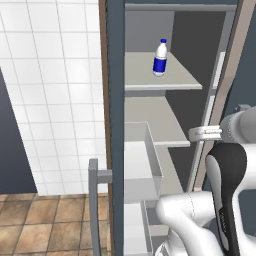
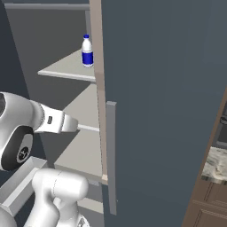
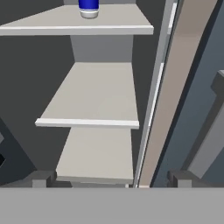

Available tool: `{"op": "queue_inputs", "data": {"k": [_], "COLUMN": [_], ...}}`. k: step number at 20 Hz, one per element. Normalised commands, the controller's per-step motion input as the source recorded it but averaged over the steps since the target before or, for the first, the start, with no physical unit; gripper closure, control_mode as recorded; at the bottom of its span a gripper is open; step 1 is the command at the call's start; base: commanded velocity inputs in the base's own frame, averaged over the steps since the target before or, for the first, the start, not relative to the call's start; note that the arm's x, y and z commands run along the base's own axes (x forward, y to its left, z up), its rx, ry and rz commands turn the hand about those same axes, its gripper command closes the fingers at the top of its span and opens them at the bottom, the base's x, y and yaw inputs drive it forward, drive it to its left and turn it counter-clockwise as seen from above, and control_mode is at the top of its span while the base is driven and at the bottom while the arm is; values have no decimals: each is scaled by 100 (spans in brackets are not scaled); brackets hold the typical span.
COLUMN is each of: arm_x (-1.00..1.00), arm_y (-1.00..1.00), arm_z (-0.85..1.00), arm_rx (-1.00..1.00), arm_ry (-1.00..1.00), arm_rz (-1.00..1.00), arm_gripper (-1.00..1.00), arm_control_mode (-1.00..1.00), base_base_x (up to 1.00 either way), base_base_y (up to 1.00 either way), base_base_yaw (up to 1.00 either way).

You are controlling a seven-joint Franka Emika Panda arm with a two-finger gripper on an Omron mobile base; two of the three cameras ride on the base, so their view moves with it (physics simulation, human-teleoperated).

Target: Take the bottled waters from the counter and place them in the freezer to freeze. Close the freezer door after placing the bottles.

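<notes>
Standing open-jawed at the freezer, one bottle shelved

Facing the shelves, the gripper (image 3: 109, 179) at the bottom of the hand view has its fingers spread wide with nothing between them. Just ahead lie two bare pale shelves; above, at upper centre, the blue-capped bottle (image 1: 160, 58) stands upright on the top shelf (image 1: 150, 75) of the freezer (image 2: 66, 26). Judging by this, one bottle is stowed; the second and the closing remain. The freezer door (image 1: 116, 125) stands wide open, its bar handle (image 1: 93, 200) at lower left, clear of the arm's way out

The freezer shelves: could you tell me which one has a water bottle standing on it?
The upper shelf carries the blue-capped bottle, standing upright; the shelves below it hold no bottle.
</notes>
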Motion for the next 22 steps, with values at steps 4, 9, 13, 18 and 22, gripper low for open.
{"op": "queue_inputs", "data": {"k": [4, 9, 13, 18, 22], "arm_x": [0, 0, 0, 0, 0], "arm_y": [0, 0, 0, 0, 0], "arm_z": [0, 0, 0, 0, 0], "arm_rx": [0, 0, 0, 0, 0], "arm_ry": [0, 0, 0, 0, 0], "arm_rz": [0, 0, 0, 0, 0], "arm_gripper": [-100, -100, -100, -100, -100], "arm_control_mode": [100, 100, 100, 100, 100], "base_base_x": [-20, -25, -42, -51, -44], "base_base_y": [0, -14, -30, -24, -23], "base_base_yaw": [-2, -6, -8, -14, -14]}}
